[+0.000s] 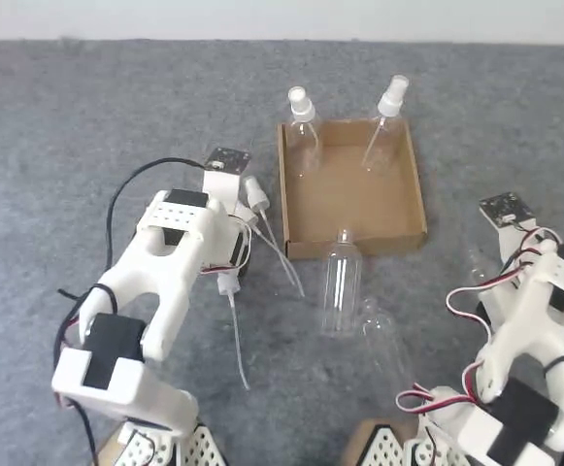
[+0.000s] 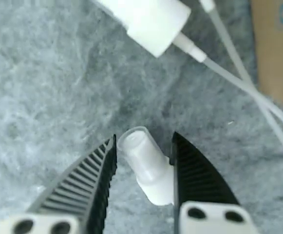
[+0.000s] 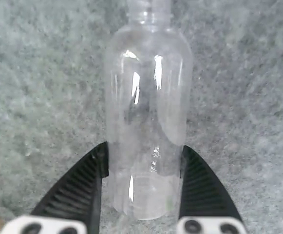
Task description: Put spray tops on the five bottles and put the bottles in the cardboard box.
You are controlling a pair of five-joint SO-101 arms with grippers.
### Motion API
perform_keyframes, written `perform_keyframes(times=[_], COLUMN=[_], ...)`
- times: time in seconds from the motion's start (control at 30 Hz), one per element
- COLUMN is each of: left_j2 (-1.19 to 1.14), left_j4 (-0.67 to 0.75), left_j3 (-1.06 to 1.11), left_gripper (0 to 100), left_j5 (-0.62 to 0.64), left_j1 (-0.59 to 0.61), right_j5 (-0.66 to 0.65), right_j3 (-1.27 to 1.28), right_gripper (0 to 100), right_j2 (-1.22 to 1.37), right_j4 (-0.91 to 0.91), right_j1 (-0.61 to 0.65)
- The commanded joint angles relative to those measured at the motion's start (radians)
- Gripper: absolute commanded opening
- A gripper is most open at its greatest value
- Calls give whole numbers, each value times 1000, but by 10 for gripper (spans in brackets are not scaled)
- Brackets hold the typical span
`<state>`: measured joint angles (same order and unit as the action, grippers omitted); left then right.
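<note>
My left gripper (image 2: 144, 137) is part open around a white spray top (image 2: 148, 170), one finger to each side; in the high view that top (image 1: 228, 283) trails its thin tube over the carpet. Two more spray tops (image 1: 252, 199) lie just beyond it, beside the cardboard box (image 1: 352, 228). My right gripper (image 3: 143, 147) is shut on the base of a clear capless bottle (image 3: 148, 97) lying on the carpet. Two bottles with spray tops (image 1: 304, 136) (image 1: 385, 126) stand at the box's far wall. Two clear capless bottles (image 1: 342, 282) (image 1: 383, 335) lie in front of the box.
Grey carpet covers the table. The loose tops' long tubes (image 1: 282, 252) run along the box's left wall. Another spray top (image 2: 151, 19) and the box edge (image 2: 277, 48) lie just ahead of my left fingers. The right arm (image 1: 534, 301) stands right of the box.
</note>
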<state>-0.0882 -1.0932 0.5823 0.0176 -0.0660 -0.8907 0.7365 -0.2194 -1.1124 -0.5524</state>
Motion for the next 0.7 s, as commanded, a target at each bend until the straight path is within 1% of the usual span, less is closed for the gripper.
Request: perform_keyframes(times=[0.0,0.2,0.37,0.53,0.67], left_j2=[5,5,8,15,15], left_j4=[-11,-8,-8,-6,-6], left_j3=[-7,-12,-13,-16,-33], left_gripper=[160,141,79,77,54], left_j5=[8,3,2,3,0], left_j1=[-9,-20,-112,-184,-180], right_j5=[-12,-12,-12,-9,-8], right_j3=[-5,-5,-3,-3,-3], right_gripper=[99,99,100,173,177], right_j2=[-47,-47,-47,-47,-54], right_j4=[-13,-13,-13,-13,-13], right_j1=[-8,-10,-10,-10,-10])
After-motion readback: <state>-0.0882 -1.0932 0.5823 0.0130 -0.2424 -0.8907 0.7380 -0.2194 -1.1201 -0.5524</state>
